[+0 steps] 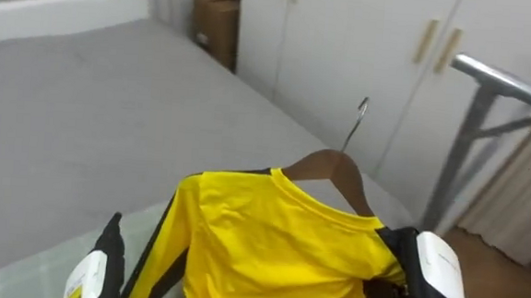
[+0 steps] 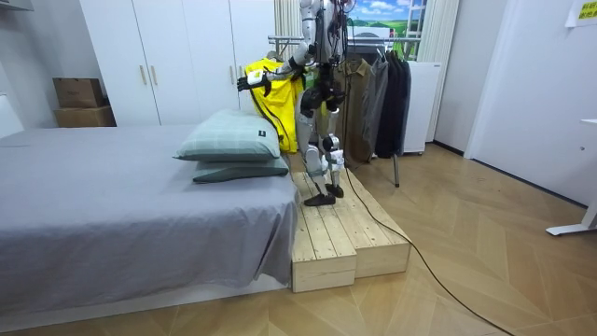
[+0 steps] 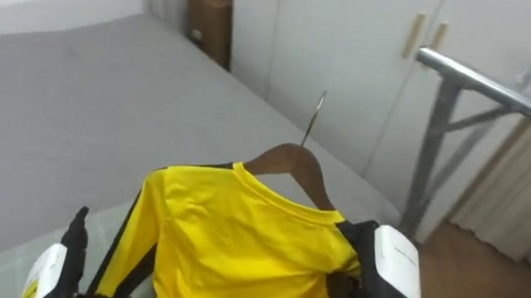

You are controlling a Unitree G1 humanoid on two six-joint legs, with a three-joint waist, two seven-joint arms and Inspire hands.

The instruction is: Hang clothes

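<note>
A yellow shirt (image 1: 278, 251) with black trim hangs on a wooden hanger (image 1: 334, 167), whose metal hook (image 1: 355, 122) points up toward the wardrobe. My right hand (image 1: 428, 279) is at the shirt's right shoulder, its dark fingers curled on the cloth over the hanger's end. Low at the shirt's left sleeve is my left hand (image 1: 101, 264). In the room view I stand on a wooden platform (image 2: 340, 238) beside the bed, holding the yellow shirt (image 2: 266, 89) out in front of my chest.
The clothes rack's grey metal rail (image 1: 501, 80) crosses the upper right, its post (image 1: 455, 151) running down. Dark clothes (image 2: 373, 93) hang on the rack. White wardrobe doors (image 1: 346, 43) stand ahead, cardboard boxes (image 1: 216, 21) at the far corner, and the grey bed (image 1: 82, 129) with pillows (image 2: 229, 140) on the left.
</note>
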